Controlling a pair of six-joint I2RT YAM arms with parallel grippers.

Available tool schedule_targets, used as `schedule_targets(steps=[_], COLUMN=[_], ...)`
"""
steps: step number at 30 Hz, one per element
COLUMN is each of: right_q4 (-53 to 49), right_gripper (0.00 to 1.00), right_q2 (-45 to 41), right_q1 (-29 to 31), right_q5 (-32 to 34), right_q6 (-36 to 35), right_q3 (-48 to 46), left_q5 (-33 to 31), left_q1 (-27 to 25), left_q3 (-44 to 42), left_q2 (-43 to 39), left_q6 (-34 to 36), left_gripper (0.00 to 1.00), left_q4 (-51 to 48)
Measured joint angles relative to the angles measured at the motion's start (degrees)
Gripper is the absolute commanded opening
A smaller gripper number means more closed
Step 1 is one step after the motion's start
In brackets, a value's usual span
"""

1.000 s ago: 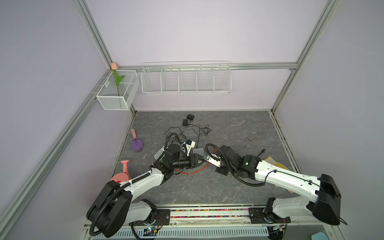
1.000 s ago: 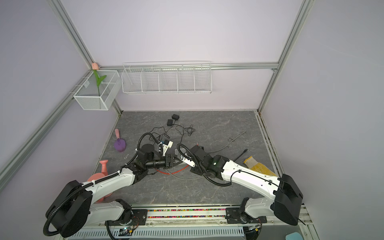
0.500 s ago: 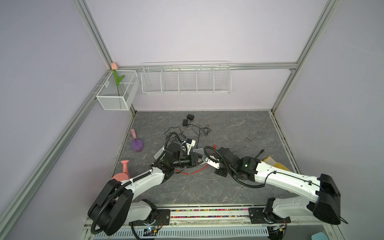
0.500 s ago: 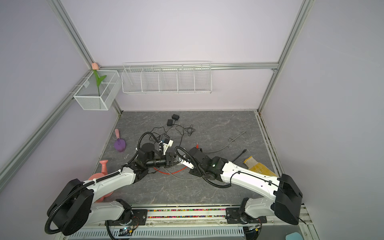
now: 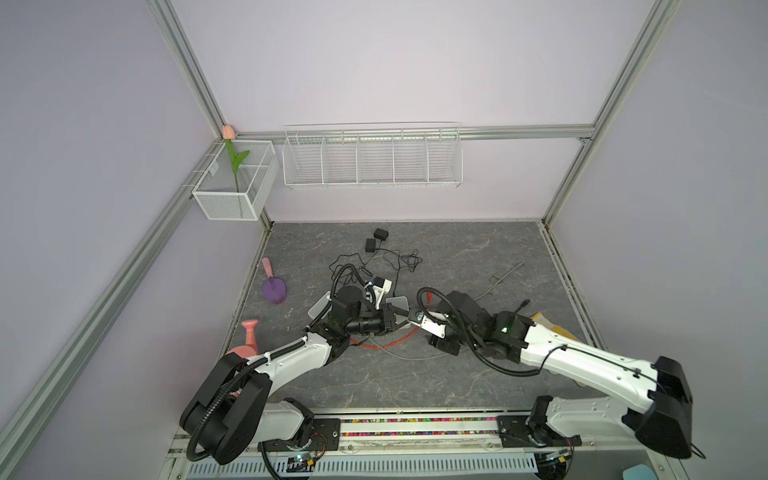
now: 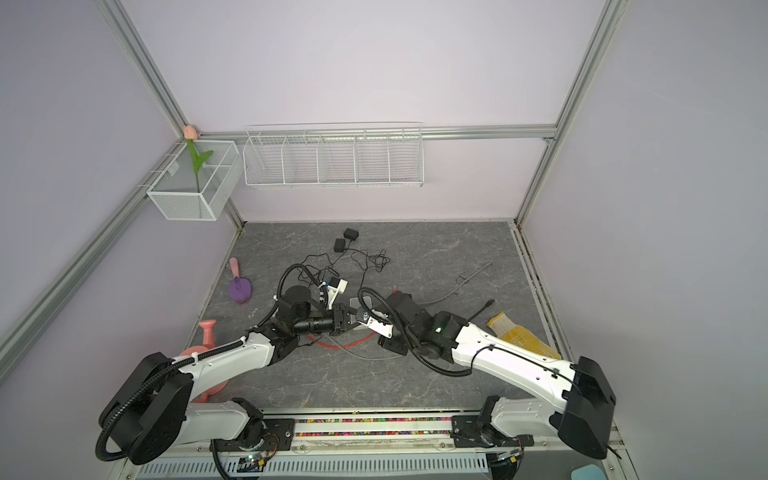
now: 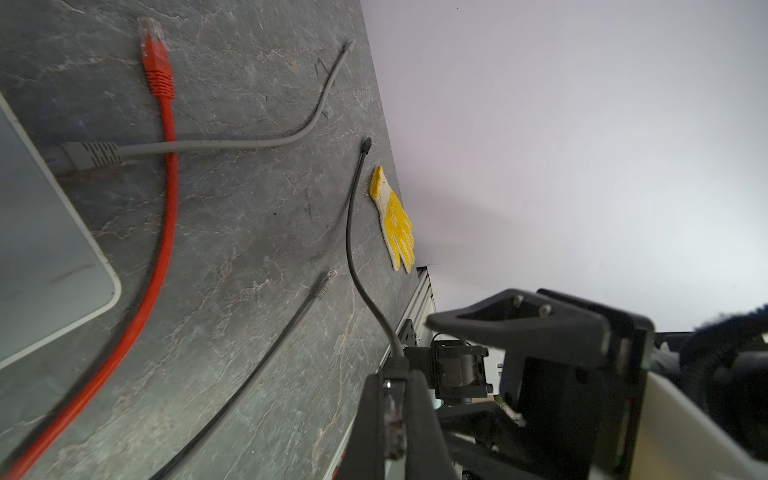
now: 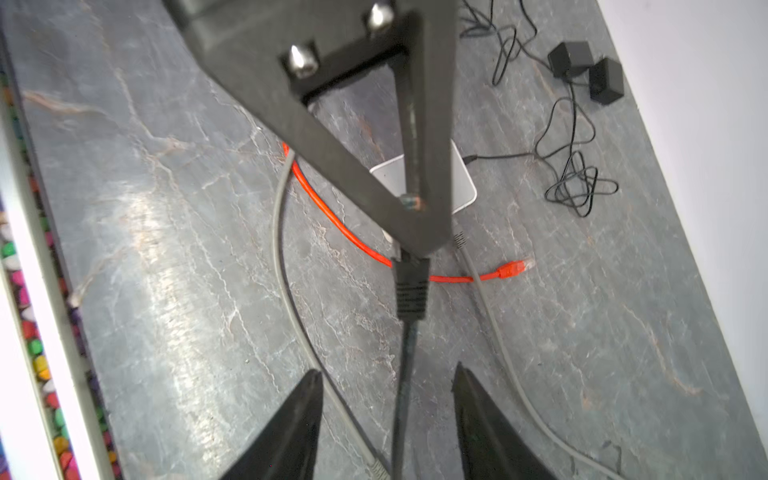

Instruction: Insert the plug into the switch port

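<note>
My left gripper [image 7: 395, 376] is shut on the clear plug [image 7: 393, 411] of a black cable [image 7: 351, 232]. It holds the plug above the table's middle, in front of the white switch [image 7: 41, 249]. In the right wrist view the plug's black boot [image 8: 411, 286] sticks out below the left fingers [image 8: 374, 137]. The switch [image 8: 461, 183] lies beyond them. My right gripper [image 8: 386, 380] is open, and the black cable [image 8: 405, 374] runs free between its fingers. In both top views the two grippers meet tip to tip near the switch [image 5: 397, 301].
A red cable [image 7: 166, 187] and a grey cable [image 7: 249, 143] lie by the switch; the grey one's plug sits at its edge. A yellow glove [image 7: 397, 224] lies at the right edge, two black adapters [image 8: 586, 70] at the back, a purple scoop [image 5: 274, 289] and pink can [image 5: 249, 336] left.
My left gripper has shut on the black cable's plug. My right gripper, shut on that cable before, has opened and let it go.
</note>
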Motion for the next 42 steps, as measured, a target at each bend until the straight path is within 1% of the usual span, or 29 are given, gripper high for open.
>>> schedule_targets(steps=[2,5,8,12,17,24,29,31,37,42], right_q4=[-0.2,-0.9,-1.8,-2.7,-3.9,-4.4,-4.5,-4.6,-4.8,-4.7], right_gripper=[0.59,0.59,0.58,0.55,0.5,0.43,0.41,0.38,0.16,0.08], right_q2=[-3.1,-4.6,-2.6,2.3,7.8,9.6,11.1,11.6,11.8,11.8], right_q1=[-2.8,-3.4,-3.5,-3.9,-4.5,-4.6,-4.6,-4.6,-4.6,-4.7], right_q5=[-2.6,-5.7,-8.5,-10.9,-12.1,-12.3,-12.3,-12.2,-11.3,-10.6], right_q6=[-0.2,-0.6,-1.4,-2.3,-3.1,-3.9,-4.3,-4.4,-5.0,-4.6], right_q3=[0.2,1.6,3.0,4.1,6.2,8.2,8.5,8.5,8.5,8.4], left_q5=[0.0,0.0,0.0,0.0,0.0,0.1,0.1,0.3,0.3,0.2], left_q1=[0.0,0.0,0.0,0.0,0.0,0.0,0.0,0.0,0.0,0.0], left_q3=[0.0,0.0,0.0,0.0,0.0,0.0,0.0,0.0,0.0,0.0], left_q2=[0.0,0.0,0.0,-0.4,-1.0,-1.3,-1.3,-1.3,-1.3,-1.3], left_q6=[0.0,0.0,0.0,0.0,0.0,0.0,0.0,0.0,0.0,-0.1], left_gripper=[0.0,0.0,0.0,0.0,0.0,0.0,0.0,0.0,0.0,0.0], left_q4=[0.0,0.0,0.0,-0.1,-0.1,-0.1,-0.1,-0.1,-0.1,-0.1])
